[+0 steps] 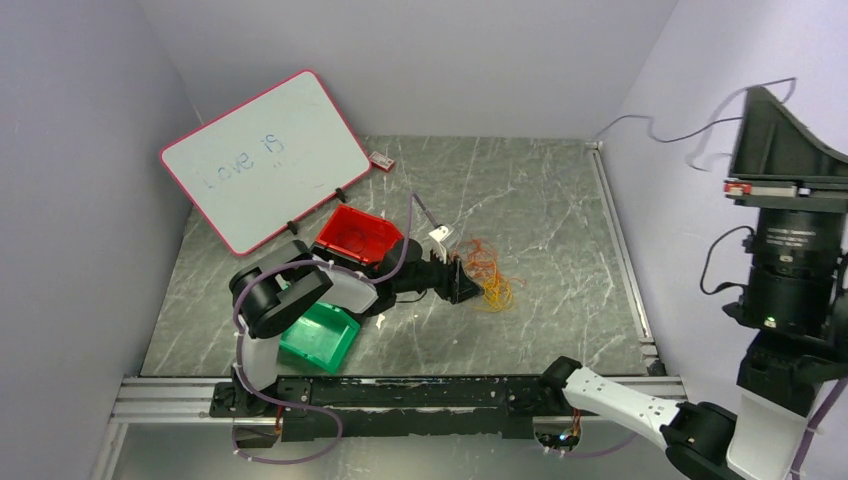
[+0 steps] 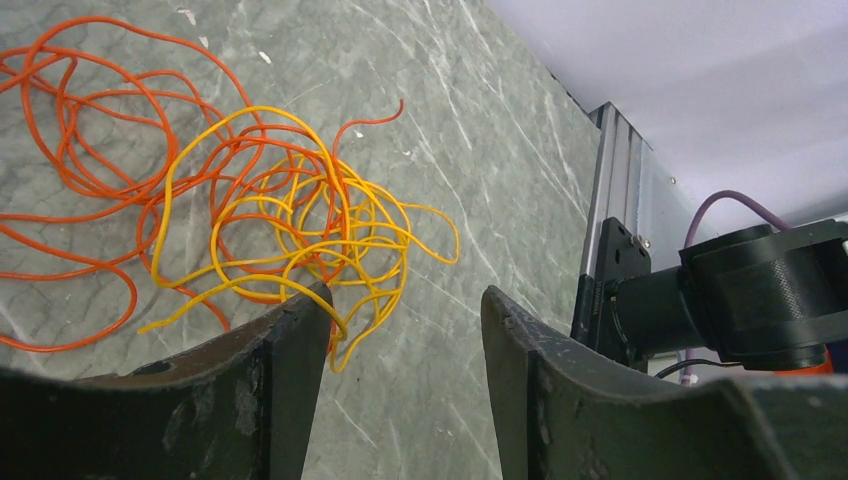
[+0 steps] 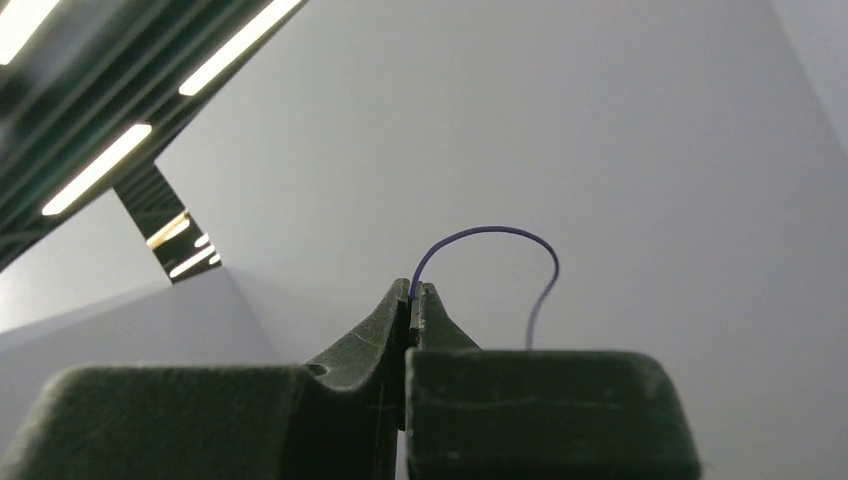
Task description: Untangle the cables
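Mid-table (image 1: 560, 220), cables (image 1: 490, 277) lie flat, elongated near-far; right gripper (image 3: 410, 300) pinches purple wire (image 3: 490, 232).

Soft, even, bright light; ceiling strip lights (image 3: 95, 165) glare above-left of the right gripper (image 3: 411, 292), whose near body looks blurred.

One cable tangle (image 1: 490, 275), one purple wire (image 3: 480, 232), three bins (image 1: 357, 233) (image 1: 320, 337), one whiteboard (image 1: 265, 160)
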